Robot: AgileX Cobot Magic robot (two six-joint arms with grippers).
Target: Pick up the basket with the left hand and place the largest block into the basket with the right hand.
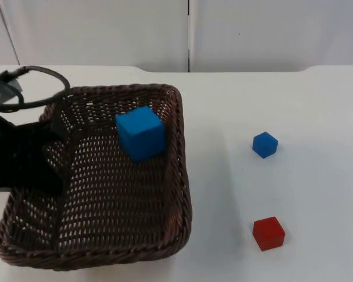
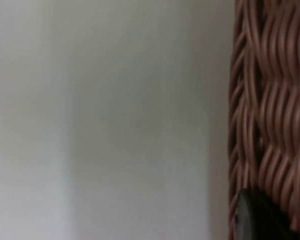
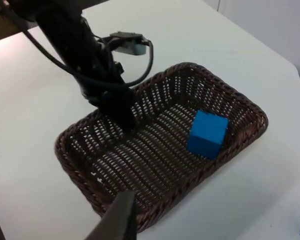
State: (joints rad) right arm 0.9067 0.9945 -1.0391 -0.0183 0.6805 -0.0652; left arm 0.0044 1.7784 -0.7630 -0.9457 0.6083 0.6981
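- Top view: the large blue block (image 1: 140, 133) already lies inside the wicker basket (image 1: 179, 176), toward its far right corner, close to the far wall without my being able to say it touches.
- The left gripper (image 1: 54, 130) sits at the basket's left rim; in the right wrist view I see it (image 3: 121, 116) reaching over that rim into the weave, so I judge it is clamped on the wall, with one fingertip (image 2: 257, 215) pressed against the wicker.
- I judge the step in hand as holding or setting down the loaded basket: I would keep it level and move slowly so the block does not slide.
- I cannot tell how far the right gripper's fingers are parted; one black fingertip (image 3: 121, 220) hangs above the basket's near rim, holding nothing that I can see.
- Outside, on the white table (image 1: 306, 100), a small blue cube (image 1: 265, 144) and a red cube (image 1: 268, 233) sit well apart from the basket.
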